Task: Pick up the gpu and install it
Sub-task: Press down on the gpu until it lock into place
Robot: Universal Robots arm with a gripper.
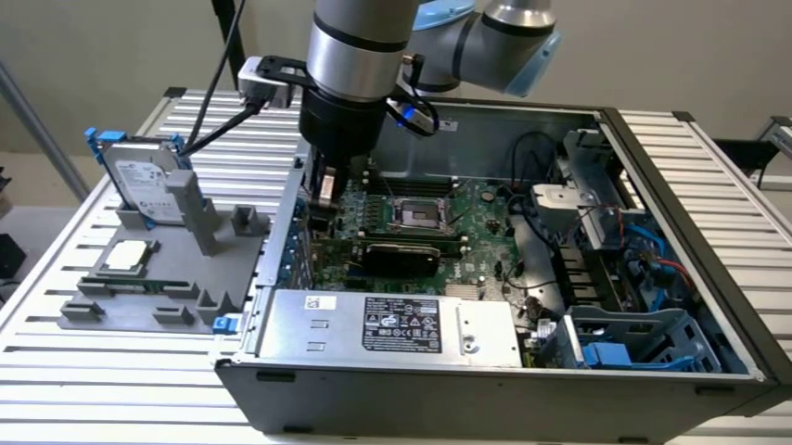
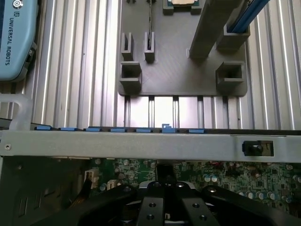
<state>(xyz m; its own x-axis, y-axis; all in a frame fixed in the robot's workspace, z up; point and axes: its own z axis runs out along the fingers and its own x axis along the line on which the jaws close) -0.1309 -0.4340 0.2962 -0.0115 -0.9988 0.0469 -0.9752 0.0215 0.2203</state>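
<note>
One arm is down inside the PC case (image 1: 693, 185), pincer (image 1: 325, 190) over the motherboard (image 1: 477, 209) by the rear wall. It looks shut, but can't tell if it's clamped on anything. GPU (image 1: 399, 255) appears seated across the board's middle, so install looks near done; next needs a seating check.

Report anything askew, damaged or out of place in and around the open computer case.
Nothing stands out. The gpu lies level across the motherboard inside the case, the pincer is down at its bracket end, and the hard drive stands in its slot on the grey fixture.
</note>
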